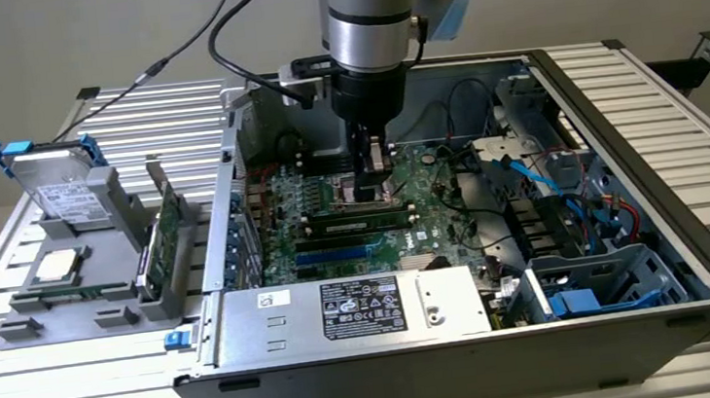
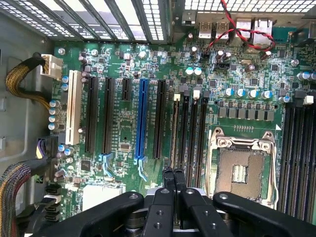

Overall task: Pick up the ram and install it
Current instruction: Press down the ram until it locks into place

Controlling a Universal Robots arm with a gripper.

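Wrist view: ram (image 2: 174, 133) edge-on, slotted.

A robotics lab or test workshop: an open desktop computer case (image 1: 464, 247) lies on a ribbed aluminium-profile table (image 1: 658, 101), its motherboard (image 2: 148, 113) exposed. At the exterior view's left a grey fixture tray (image 1: 65, 305) holds spare parts upright, a hard drive with blue clips (image 1: 54, 184) among them. Behind stands a plain grey wall (image 1: 79, 40)
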